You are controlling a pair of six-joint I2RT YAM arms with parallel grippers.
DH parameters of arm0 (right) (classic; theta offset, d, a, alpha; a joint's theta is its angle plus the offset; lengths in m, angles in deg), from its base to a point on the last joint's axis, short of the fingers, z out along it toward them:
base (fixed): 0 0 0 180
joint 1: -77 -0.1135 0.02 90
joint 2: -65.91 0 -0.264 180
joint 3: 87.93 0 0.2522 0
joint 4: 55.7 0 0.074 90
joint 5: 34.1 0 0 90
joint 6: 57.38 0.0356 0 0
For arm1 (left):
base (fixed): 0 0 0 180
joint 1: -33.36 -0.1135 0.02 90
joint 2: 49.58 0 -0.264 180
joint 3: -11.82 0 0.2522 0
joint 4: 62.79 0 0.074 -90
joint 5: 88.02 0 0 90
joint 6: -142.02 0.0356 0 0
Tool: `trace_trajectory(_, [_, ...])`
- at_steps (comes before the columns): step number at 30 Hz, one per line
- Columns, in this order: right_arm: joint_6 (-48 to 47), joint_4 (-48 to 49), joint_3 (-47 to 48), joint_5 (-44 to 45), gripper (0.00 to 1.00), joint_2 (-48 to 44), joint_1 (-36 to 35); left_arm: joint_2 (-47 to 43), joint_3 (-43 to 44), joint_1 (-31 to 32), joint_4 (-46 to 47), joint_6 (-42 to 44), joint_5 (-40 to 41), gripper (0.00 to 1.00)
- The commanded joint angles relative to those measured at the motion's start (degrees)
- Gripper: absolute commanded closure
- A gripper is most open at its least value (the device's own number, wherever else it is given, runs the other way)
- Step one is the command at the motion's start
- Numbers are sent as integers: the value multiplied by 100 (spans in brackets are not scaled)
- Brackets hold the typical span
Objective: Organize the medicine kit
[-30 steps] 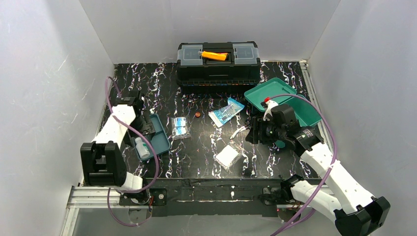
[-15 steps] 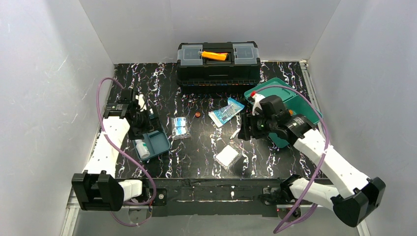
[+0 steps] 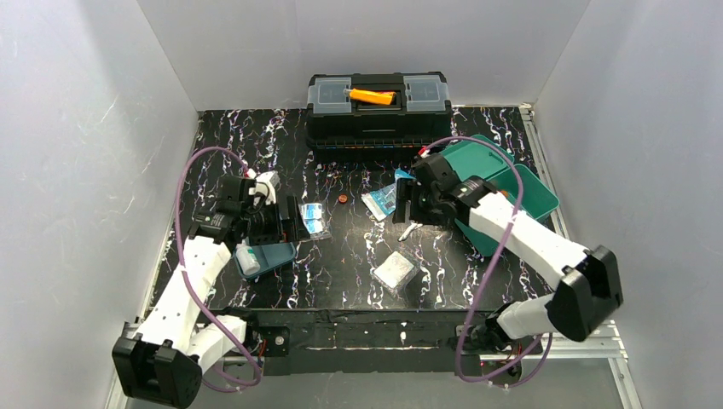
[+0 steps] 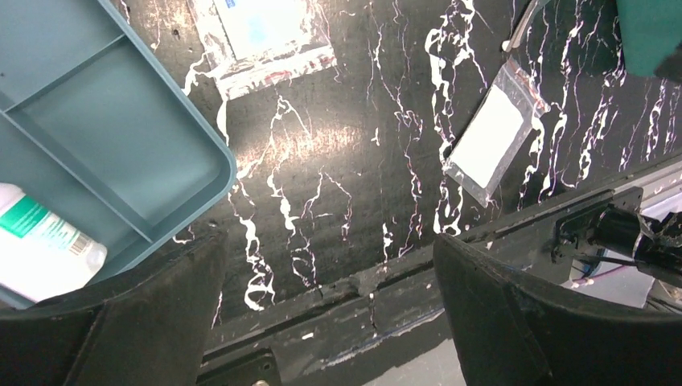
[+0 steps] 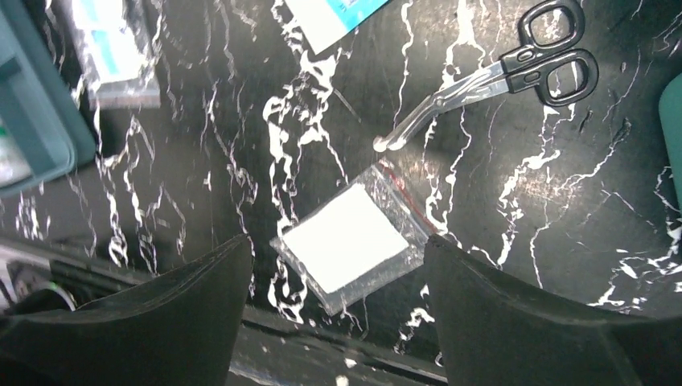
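The counter (image 3: 341,273) is black with thin white squiggly lines all over it, like marble. Three plain white walls stand around it. The back wall (image 3: 358,34) is at 12 o'clock, the left wall (image 3: 77,170) at 9 o'clock and the right wall (image 3: 648,128) at 3 o'clock. They meet in the two far corners. A silver metal rail (image 3: 535,145) runs along the counter's edge at 3 o'clock. A black strip (image 3: 375,336) runs along the edge at 6 o'clock. Below that edge lies a grey floor (image 3: 384,394). The light is bright and even. It makes a soft shiny patch on the counter in the left wrist view.
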Motion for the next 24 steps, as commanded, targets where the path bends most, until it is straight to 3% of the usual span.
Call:
trace_trajectory(1, [832,548,476,613,14,597,-28,-511,-511,42,545,-123,-164,2])
trace_trajectory(7, [1492,343,1325,1233,12,1719,-28,-1078,-706,55,712,-229,83,2])
trace_trajectory(13, [2044,124,2073,1868,12,2686,-13,-804,-681,82,623,-216,-141,2])
trace_trajectory(24, [2968,-606,3168,2259,15,3845,156,-854,-711,238,572,-292,0,2])
